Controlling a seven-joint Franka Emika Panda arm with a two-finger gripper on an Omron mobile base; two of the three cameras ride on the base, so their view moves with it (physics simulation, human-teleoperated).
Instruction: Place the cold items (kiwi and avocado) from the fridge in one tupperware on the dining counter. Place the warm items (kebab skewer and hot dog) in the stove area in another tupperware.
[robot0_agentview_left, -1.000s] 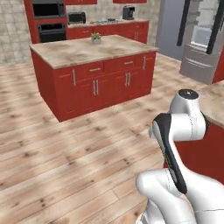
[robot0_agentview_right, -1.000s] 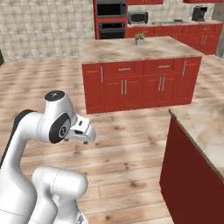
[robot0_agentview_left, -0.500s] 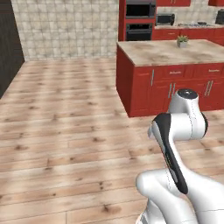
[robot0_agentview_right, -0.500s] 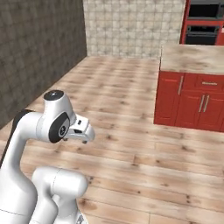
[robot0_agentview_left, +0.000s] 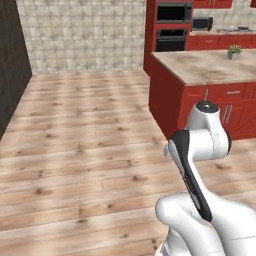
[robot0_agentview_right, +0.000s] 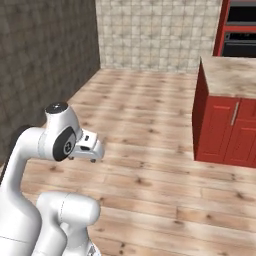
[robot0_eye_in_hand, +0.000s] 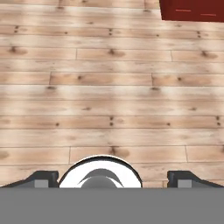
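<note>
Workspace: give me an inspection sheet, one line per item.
Surface: bare wooden plank floor; red island counter with a light stone top.
Job's things: nothing seen; no kiwi, avocado, skewer, hot dog or tupperware.
Clutter: small potted plant on the island counter.
Grippers: gripper open, nothing between its fingers, pointing down at the floor.
Cables: nothing seen.
Surroundings: tiled back wall, dark side wall, black wall ovens in red cabinetry, a dark appliance on the rear counter.
</note>
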